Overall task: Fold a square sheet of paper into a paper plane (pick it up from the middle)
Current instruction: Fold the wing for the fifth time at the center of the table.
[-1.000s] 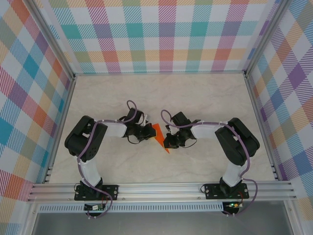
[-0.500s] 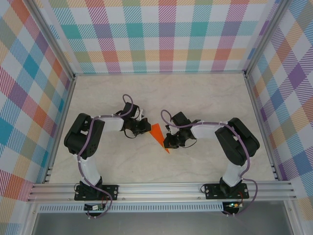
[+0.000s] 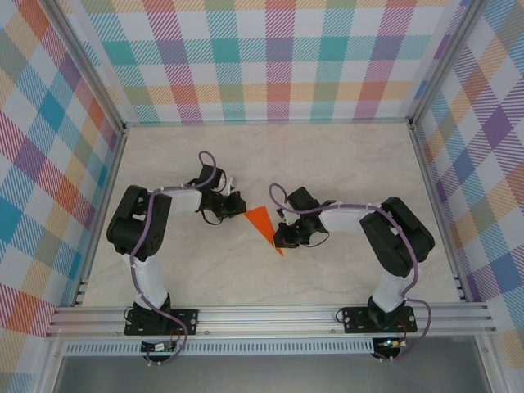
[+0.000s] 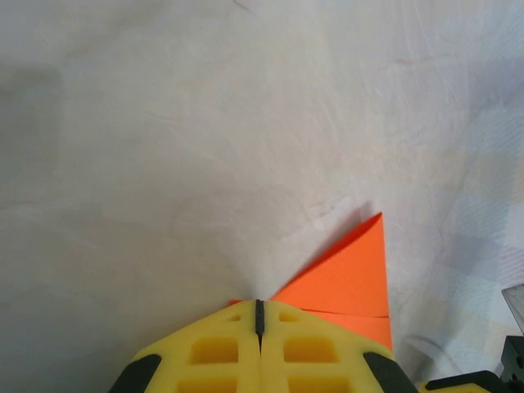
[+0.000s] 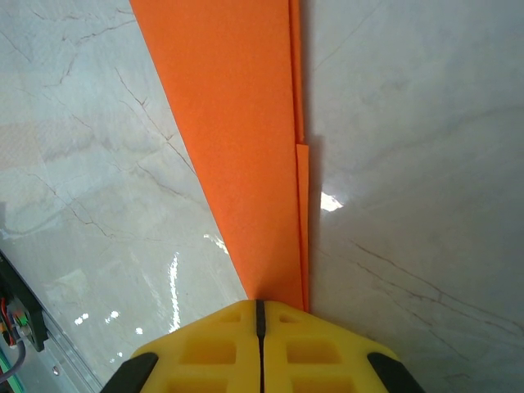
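Mid surface (image 3: 352, 164): folded orange paper (image 3: 263, 223), narrow triangle, flat.
L pincer (image 4: 259, 309): clenched, empty, beside paper's wide end.
R pincer (image 5: 260, 306): clenched, at paper's narrow end.

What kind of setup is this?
Probably a lab robot test cell: pale marble-look tabletop, pastel checked cloth walls on an aluminium frame, folded bright orange paper sheet lying mid-table.

Paper plane (image 3: 264, 223): lying flat on the surface (image 3: 352, 164), midway between the two arms, wide end lying farther back, narrow end pointing toward the near edge. Left jaws: sitting just beside its left far corner. Right jaws: sitting at its right, over the narrow near part.
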You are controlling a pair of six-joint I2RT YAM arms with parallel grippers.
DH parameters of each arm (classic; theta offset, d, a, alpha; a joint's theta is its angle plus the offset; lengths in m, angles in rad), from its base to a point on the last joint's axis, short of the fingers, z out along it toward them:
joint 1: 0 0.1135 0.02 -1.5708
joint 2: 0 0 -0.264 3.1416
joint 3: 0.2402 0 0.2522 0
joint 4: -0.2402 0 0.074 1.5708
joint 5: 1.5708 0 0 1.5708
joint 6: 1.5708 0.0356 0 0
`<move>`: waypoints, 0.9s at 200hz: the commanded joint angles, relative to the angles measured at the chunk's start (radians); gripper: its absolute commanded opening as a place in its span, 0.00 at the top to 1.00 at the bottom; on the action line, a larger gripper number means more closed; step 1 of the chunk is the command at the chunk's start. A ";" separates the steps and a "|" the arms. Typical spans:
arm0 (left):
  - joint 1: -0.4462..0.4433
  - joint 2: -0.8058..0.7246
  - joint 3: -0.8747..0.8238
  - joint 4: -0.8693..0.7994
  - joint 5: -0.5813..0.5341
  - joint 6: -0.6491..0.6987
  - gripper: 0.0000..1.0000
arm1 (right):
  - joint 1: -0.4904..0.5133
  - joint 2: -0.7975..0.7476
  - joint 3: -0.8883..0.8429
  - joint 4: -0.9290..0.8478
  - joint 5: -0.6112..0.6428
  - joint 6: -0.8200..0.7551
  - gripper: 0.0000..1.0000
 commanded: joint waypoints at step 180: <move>-0.330 -0.135 -0.110 0.148 -0.186 -0.312 1.00 | 0.007 0.063 -0.028 -0.157 0.096 -0.002 0.93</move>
